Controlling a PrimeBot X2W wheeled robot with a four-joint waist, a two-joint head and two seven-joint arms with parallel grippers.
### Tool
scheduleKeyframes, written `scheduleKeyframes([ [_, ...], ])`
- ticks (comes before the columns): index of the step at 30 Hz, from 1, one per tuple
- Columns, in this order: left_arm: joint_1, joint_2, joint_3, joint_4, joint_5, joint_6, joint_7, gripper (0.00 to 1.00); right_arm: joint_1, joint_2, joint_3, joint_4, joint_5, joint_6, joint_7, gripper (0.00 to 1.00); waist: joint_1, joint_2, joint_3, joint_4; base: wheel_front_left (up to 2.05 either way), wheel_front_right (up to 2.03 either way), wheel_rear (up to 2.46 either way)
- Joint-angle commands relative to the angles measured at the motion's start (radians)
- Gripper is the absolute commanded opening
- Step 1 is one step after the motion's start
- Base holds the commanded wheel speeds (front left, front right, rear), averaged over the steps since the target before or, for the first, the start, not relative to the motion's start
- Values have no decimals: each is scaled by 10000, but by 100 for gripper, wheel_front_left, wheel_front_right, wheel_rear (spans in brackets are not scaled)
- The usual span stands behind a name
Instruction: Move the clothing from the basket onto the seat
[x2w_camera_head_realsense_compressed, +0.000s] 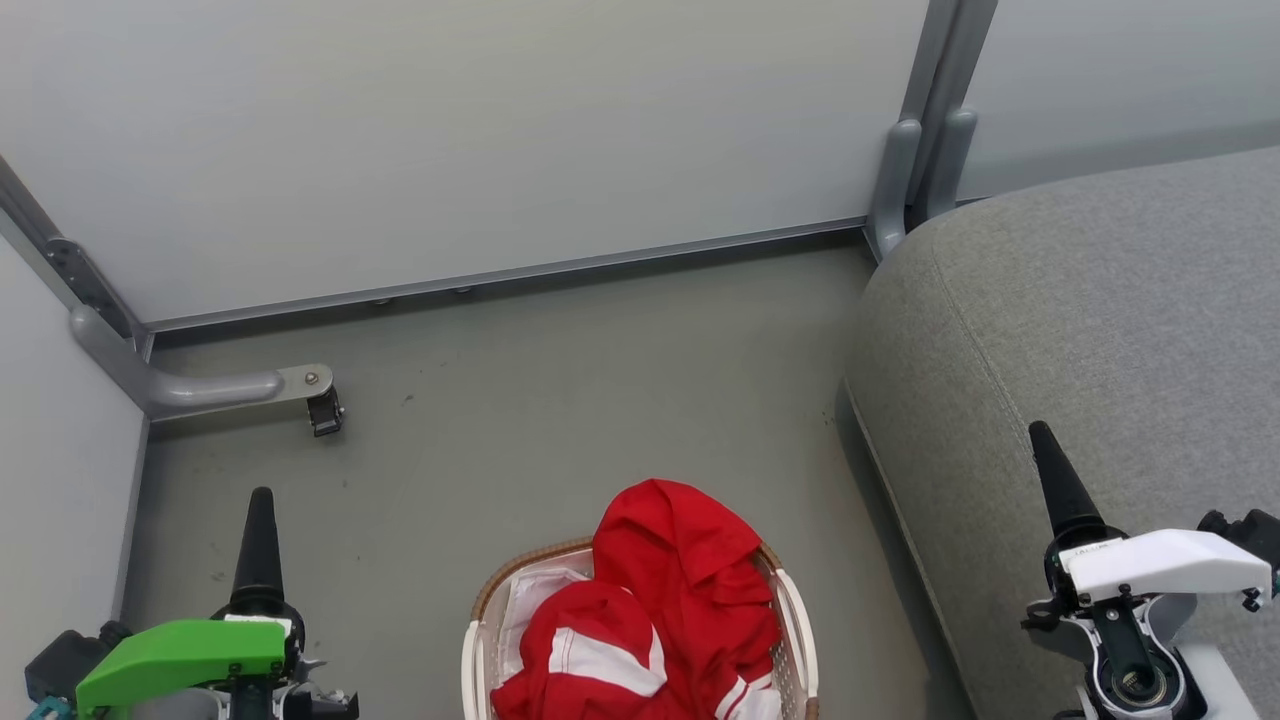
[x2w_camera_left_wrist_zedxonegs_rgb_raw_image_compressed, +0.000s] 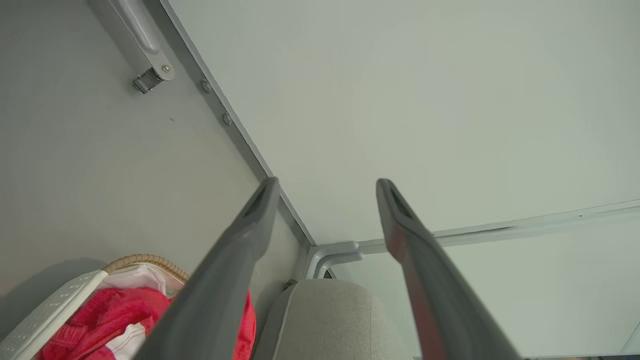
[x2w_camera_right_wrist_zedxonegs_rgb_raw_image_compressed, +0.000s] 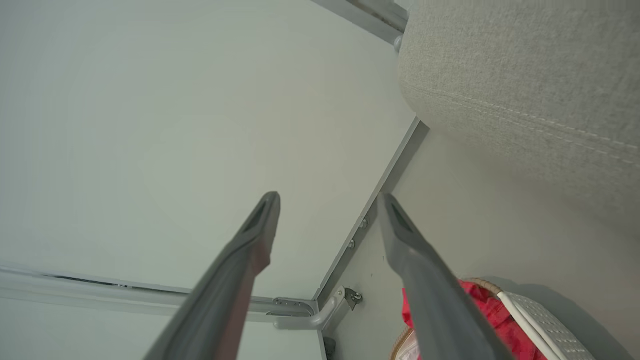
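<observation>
The left gripper (x2w_camera_left_wrist_zedxonegs_rgb_raw_image_compressed: 325, 186) and right gripper (x2w_camera_right_wrist_zedxonegs_rgb_raw_image_compressed: 327, 197) hang empty, fingers spread, seemingly poised to reach. Between them the clothing (x2w_camera_head_realsense_compressed: 680, 590) lies heaped in the basket (x2w_camera_head_realsense_compressed: 797, 620), untouched; the seat (x2w_camera_head_realsense_compressed: 1090, 300) lies close by the right one.

The clothing (x2w_camera_head_realsense_compressed: 680, 580) is bright red with a white panel and thin white stripes; the basket (x2w_camera_head_realsense_compressed: 795, 625) is cream-white, brown-rimmed; the seat (x2w_camera_head_realsense_compressed: 1100, 330) is grey.
</observation>
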Motion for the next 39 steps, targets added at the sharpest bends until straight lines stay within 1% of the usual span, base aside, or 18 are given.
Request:
scheduleKeyframes([
  [1, -321, 100, 5, -110, 495, -28, -104, 100, -284, -69, 0, -84, -374, 2, -114, 100, 0, -1, 15, 3, 0, 0, 0],
  [7, -306, 75, 85, -84, 1836, -32, -312, 100, -439, 9, 32, 80, -1363, 2, -318, 100, 0, -1, 78, 8, 0, 0, 0],
  [15, -279, 139, -75, -22, 3650, -36, -578, 100, -593, -17, 149, 260, -2973, 2, -581, 100, 0, -1, 160, 23, 0, 0, 0],
  [26, -88, 245, -316, 19, 6213, -40, -912, 100, -644, -80, 603, 500, -5061, 2, -909, 100, 0, -1, 213, 47, 0, 0, 0],
  [33, 117, 268, -405, -51, 7539, -43, -1113, 100, -463, -72, 676, 625, -6150, 2, -1099, 100, 0, -1, 188, 63, 0, 0, 0],
  [39, 224, 246, -367, -28, 8369, -40, -1258, 100, -319, -36, 645, 693, -6950, 2, -1258, 100, 0, -1, 175, 62, 0, 0, 0],
])
